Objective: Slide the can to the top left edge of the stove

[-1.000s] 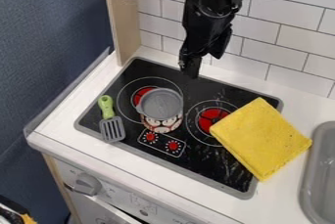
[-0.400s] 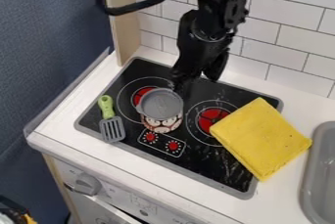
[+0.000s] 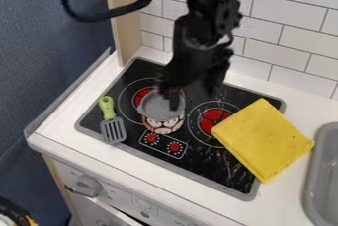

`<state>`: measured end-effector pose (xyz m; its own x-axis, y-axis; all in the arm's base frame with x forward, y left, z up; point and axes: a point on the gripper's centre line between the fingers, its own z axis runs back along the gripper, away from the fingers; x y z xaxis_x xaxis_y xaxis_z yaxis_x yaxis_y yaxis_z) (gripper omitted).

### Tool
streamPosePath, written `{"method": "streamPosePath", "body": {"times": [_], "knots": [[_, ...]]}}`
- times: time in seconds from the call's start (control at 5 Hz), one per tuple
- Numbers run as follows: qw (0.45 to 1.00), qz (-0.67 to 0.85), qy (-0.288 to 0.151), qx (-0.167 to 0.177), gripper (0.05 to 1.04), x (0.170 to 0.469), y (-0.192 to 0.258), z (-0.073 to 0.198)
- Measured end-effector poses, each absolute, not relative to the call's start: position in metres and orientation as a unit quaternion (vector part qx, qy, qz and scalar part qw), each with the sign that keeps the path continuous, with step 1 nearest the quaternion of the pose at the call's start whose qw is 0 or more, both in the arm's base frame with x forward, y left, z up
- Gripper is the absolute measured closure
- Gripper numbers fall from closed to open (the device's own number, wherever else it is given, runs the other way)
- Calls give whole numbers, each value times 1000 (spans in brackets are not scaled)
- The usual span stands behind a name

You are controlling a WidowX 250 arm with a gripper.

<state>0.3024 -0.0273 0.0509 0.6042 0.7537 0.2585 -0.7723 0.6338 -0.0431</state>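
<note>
Gripper (image 3: 192, 95): hangs point-down over the stove, its two fingers parted and seemingly grasping nothing; one finger crosses in front of the can's top, the other is out to the right. Whether either touches is unclear.
Can (image 3: 163, 125): below and left of the gripper's middle in the view, very near it, upright with its long axis standing off the stove, partly over the left burner (image 3: 143, 95).
Way to go: the stove's top left edge lies up and slightly left of the can, so the push should probably come from its near, right side; pressure high on the rim could tip it.
Can's skin: round wall with a pale, red and dark pattern under a dull grey, circular top.
Stove (image 3: 231, 168): glossy black, scuffed toward the front, edged in grey; red discs inside thin pale rings.
Spatula (image 3: 113, 130): left of the can, apart from it; green handle, slotted grey head reaching the front rim.
Cloth (image 3: 264, 138): yellow, soft-looking, folded square, lying over the stove's right side and the counter (image 3: 59, 121), which is smooth and white.
Wall (image 3: 297, 32): glossy white oblong tiles behind.
</note>
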Motion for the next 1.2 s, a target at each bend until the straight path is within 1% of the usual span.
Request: {"method": "streamPosePath", "body": {"times": [0.2,0.4,0.6,0.8,1.0,1.2], "knots": [[929,344,-132,40,84,281,-33,46],[947,300,-108,39,84,263,-33,33],[947,294,-116,53,84,265,-26,25],[944,308,-102,60,84,266,-20,14],[935,332,-102,69,84,275,-7,10],[931,341,-88,97,84,281,0,-3]]}}
